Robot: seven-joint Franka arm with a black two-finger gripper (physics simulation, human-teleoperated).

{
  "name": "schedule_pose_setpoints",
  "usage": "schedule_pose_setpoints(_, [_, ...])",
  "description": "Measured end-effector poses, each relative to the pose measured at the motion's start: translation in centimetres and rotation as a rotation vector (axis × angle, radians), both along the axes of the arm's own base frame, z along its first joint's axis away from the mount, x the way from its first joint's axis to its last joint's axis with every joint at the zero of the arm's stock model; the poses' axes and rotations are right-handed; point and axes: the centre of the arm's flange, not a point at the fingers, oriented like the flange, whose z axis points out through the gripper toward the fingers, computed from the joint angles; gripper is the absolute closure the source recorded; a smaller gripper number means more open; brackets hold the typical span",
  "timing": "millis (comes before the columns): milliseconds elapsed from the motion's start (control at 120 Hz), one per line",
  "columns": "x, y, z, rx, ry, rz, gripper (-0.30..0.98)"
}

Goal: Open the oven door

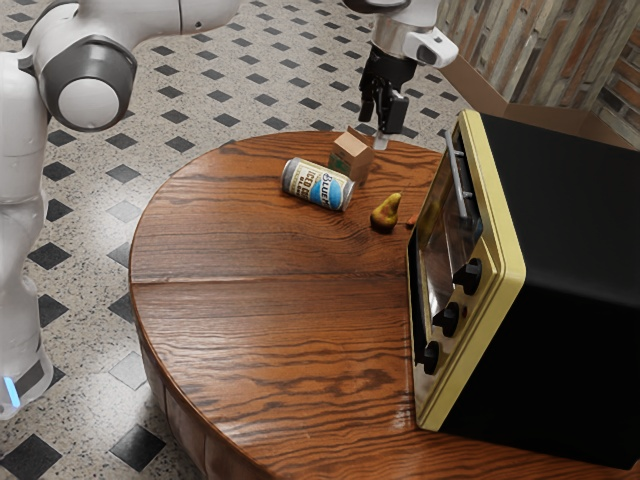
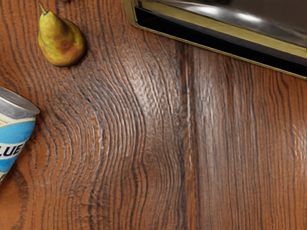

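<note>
Over the table's far edge in the exterior view hangs my black gripper [image 1: 383,112], open, fingers pointing down with nothing between them. It is raised and apart from the oven [image 1: 515,260], a black box with a yellow-framed front, on the exterior view's right. The oven door [image 1: 437,245] has a glass window and looks shut. A metal handle [image 1: 457,178] runs along its upper part, to the exterior view's right of my gripper and lower. In the wrist view, the oven's yellow front frame [image 2: 240,32] and part of the shiny glass [image 2: 216,9] are visible.
A brown carton [image 1: 352,155] stands near the wooden table's [image 1: 270,340] far edge, beside a lying can [image 1: 318,184]. A pear [image 1: 386,213] and a small orange thing [image 1: 411,222] lie near the oven front. Black knobs [image 1: 449,319] line the front.
</note>
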Motion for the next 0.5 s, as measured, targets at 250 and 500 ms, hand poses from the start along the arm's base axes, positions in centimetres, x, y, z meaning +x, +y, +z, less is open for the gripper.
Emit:
schedule_pose_setpoints(250, [-0.3, 0.7, 0.9, -0.016, -0.02, 0.011, 0.0])
schedule_pose_setpoints(500, [-1.7, -5.6, 9.7, -0.084, -0.258, -0.295, 0.0])
